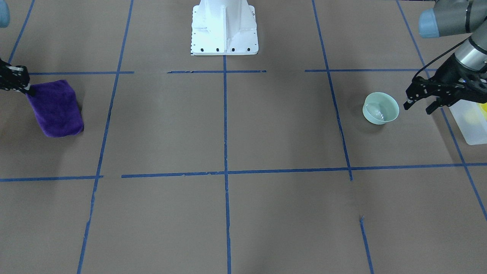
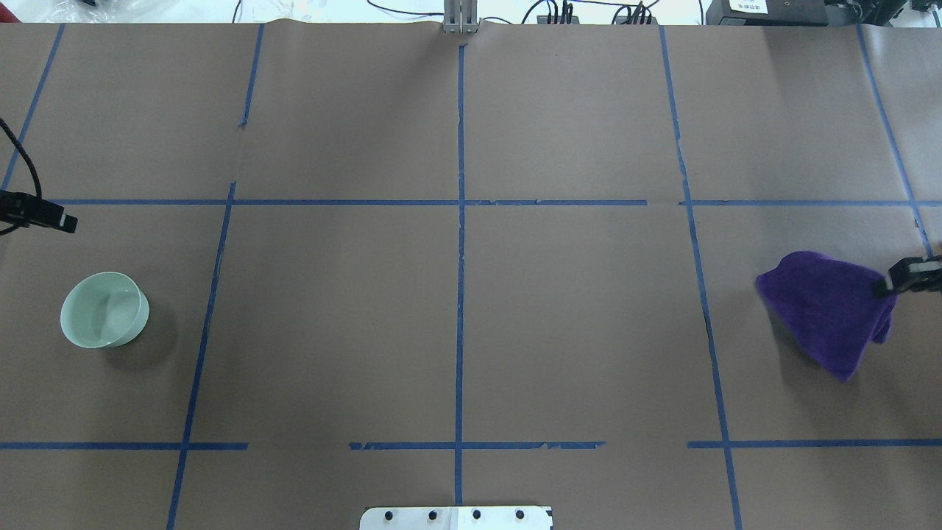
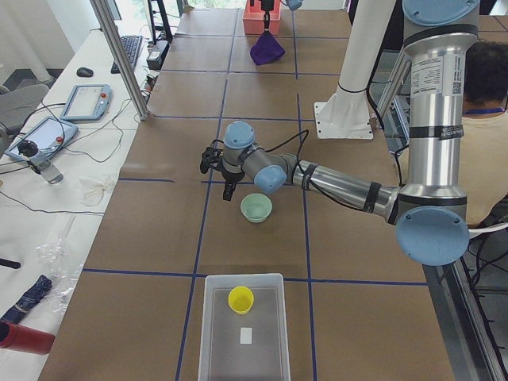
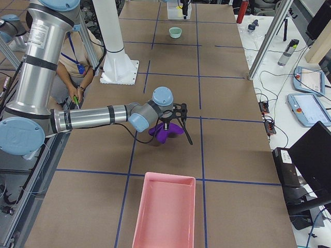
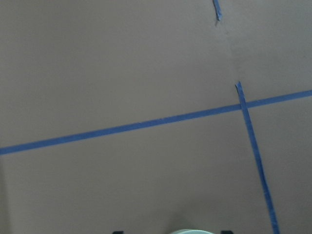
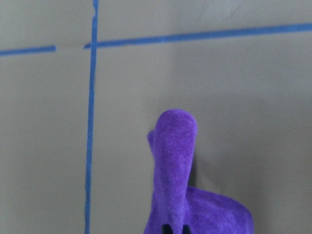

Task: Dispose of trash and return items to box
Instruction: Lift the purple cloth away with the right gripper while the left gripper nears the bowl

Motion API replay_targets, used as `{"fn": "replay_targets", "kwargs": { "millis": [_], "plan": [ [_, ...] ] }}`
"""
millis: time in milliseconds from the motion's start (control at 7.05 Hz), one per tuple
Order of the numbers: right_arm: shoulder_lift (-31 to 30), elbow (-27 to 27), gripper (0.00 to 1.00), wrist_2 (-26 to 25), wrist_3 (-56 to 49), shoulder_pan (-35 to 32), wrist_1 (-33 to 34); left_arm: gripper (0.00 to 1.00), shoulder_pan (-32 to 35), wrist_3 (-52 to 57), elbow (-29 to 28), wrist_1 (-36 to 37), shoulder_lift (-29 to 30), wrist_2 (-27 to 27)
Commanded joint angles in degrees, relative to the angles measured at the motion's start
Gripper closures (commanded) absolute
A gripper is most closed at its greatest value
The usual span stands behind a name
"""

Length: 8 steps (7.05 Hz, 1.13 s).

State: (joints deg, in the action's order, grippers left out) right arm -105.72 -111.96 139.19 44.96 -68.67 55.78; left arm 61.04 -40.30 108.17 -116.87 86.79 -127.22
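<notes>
The pale mint-green bowl (image 1: 381,109) stands upright and empty on the brown paper at my left side; it also shows in the overhead view (image 2: 104,309) and the left side view (image 3: 256,208). My left gripper (image 1: 417,108) is open and empty, hovering just beside the bowl and apart from it. The yellow cup (image 3: 241,299) stands inside the frosted-white box (image 3: 208,333) at the table's left end. My right gripper (image 2: 894,283) is shut on a purple cloth (image 2: 828,309) and holds it up by one corner; the cloth's lower end hangs at the table.
A pink tray (image 4: 164,212) lies at the table's right end, beyond the cloth. The white robot base (image 1: 224,28) stands at the middle of the near edge. Blue tape lines cross the table. A person sits behind the base in the side views.
</notes>
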Motion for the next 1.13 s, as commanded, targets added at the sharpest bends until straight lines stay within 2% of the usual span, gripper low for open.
{"fn": "replay_targets", "kwargs": {
  "millis": [0,142,284,425,567,709,993],
  "plan": [
    [-0.01,-1.95,1.0,7.21,-0.3,-18.96,0.56,0.23,-5.05,-7.06,2.13,0.06,-0.05,3.82],
    [-0.19,-0.12,1.0,7.15,-5.27,-23.57,1.0,0.23,-5.58,-7.25,2.13,0.06,-0.05,3.82],
    [-0.19,5.12,1.0,7.06,-21.24,-30.66,5.79,0.23,-5.58,-7.25,2.13,0.06,-0.13,3.99],
    [0.51,11.27,1.0,6.11,-41.59,-36.65,14.01,0.23,-5.58,-7.25,2.22,0.06,-0.13,4.0],
    [3.73,13.5,1.0,0.62,-52.84,-38.88,20.45,0.23,-5.58,-7.25,2.31,0.06,-0.13,4.0],
    [5.86,17.18,1.0,-1.61,-59.48,-40.3,23.56,0.23,-5.58,-7.25,2.22,0.06,-0.22,4.0],
    [5.97,25.18,1.0,-2.08,-62.09,-40.31,22.8,0.2,-5.85,-7.34,2.57,0.06,-0.92,4.0]
  ]
}}
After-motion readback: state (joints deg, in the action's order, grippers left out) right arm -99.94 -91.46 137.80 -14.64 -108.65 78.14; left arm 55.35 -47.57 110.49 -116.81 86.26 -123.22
